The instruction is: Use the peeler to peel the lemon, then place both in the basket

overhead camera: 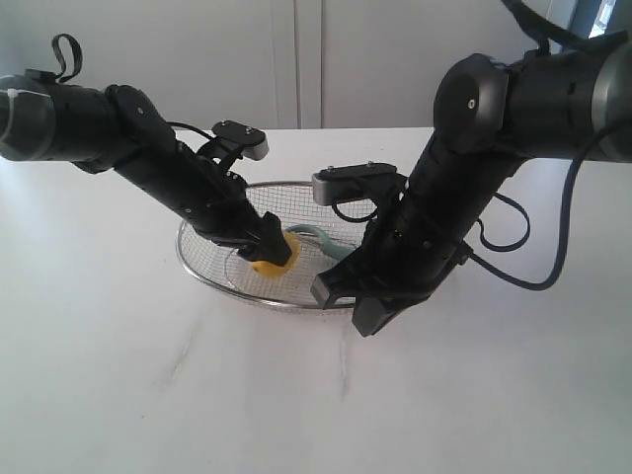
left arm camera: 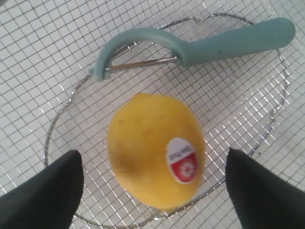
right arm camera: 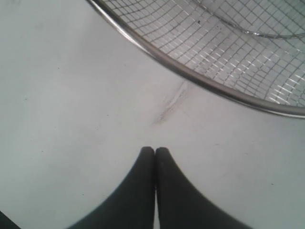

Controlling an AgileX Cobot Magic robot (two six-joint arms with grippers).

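**Lemon + peeler both in basket; L gripper wide open, R gripper closed & empty**

Lemon [overhead camera: 270,261] [left arm camera: 155,150] lies on the mesh floor of the basket [overhead camera: 197,269] [left arm camera: 28,47] [right arm camera: 190,76], inside the wire ring at the floor's centre. Its red/white sticker [left arm camera: 182,160] faces the L wrist cam. Visible skin is yellow w/ a faint darker patch; underside can't be seen.

Peeler [overhead camera: 321,240] [left arm camera: 200,47] also lies flat on the basket floor, just beside the lemon & not touching it. Blade side is turned toward the lemon, and the handle runs out across the wire ring.

L gripper [overhead camera: 276,252] [left arm camera: 152,157] is inside the basket, right at the lemon. Its fingers [left arm camera: 52,191] are spread wide, one each side of the fruit w/ clear gaps both sides in the wrist view, so it holds nothing. In the ext. view the tips cover part of the lemon, so their height above the mesh can't be told.

R gripper [overhead camera: 363,318] [right arm camera: 155,150] is outside the basket, just beside its rim, over the bare table [overhead camera: 118,375] [right arm camera: 57,95]. Its fingers are pressed together tip to tip, w/ nothing btwn them. A faint scuff [right arm camera: 171,102] marks the table btwn those tips & the rim. In the ext. view the R arm crosses in front of the basket & hides part of its rim.
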